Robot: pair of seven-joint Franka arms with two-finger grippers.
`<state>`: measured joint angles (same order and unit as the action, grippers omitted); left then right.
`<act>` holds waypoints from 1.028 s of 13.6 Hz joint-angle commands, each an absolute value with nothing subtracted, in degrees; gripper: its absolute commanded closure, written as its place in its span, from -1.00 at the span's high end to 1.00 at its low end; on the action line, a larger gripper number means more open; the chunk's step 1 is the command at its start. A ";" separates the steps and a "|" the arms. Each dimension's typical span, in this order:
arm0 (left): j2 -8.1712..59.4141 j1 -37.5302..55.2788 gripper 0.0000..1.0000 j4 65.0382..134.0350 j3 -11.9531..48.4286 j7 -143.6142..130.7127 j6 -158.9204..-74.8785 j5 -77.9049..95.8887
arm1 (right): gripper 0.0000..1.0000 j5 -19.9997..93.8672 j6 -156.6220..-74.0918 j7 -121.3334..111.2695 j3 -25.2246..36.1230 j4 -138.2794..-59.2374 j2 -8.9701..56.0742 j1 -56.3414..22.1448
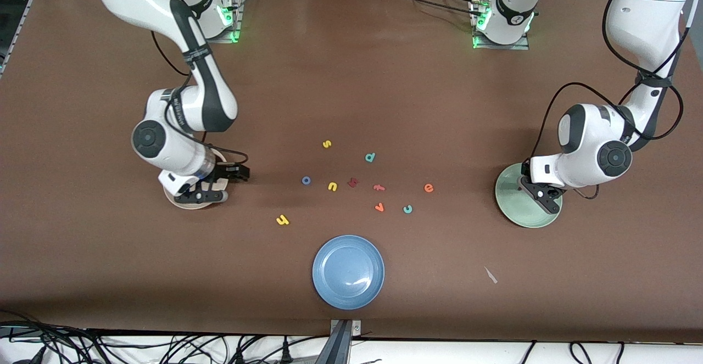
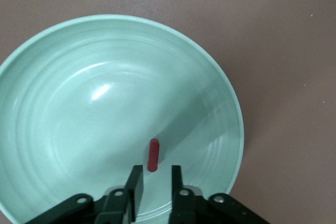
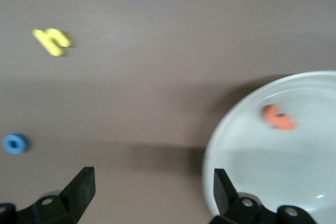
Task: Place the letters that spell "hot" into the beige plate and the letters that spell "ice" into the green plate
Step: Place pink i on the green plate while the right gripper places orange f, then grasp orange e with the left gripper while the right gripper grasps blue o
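We see the red i (image 2: 153, 155) in the green plate (image 2: 63, 77), left gripper (image 2: 156, 184) open a little. The right gripper (image 3: 152, 192) is wide open over the beige plate (image 3: 315, 182). The blue o (image 1: 306, 180), at nine o'clock from the yellow n (image 1: 332, 186), looks light and soft; we pinch its rim.

Blue plate (image 1: 348, 272), stray foam letters (image 1: 370, 157) on table (image 1: 351, 78).

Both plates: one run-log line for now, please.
left gripper: open over green plate | red i: in green plate | right gripper: open over beige plate rim | orange letter: in beige plate | blue o, teal c: on table
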<state>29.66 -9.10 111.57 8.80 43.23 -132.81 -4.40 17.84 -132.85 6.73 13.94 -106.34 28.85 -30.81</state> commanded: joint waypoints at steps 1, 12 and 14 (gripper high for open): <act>27.43 -10.11 1.00 112.24 9.40 43.51 -132.37 -5.45 | 1.00 18.63 -131.92 13.17 13.80 -102.85 31.28 -33.83; 26.80 -2.39 1.00 104.25 13.01 20.41 -126.47 1.76 | 1.00 18.11 -135.18 33.66 13.97 -93.08 41.74 -44.38; 28.99 1.39 1.00 102.58 13.01 16.98 -126.56 1.67 | 0.99 17.23 -135.18 33.75 13.89 -92.37 42.45 -44.47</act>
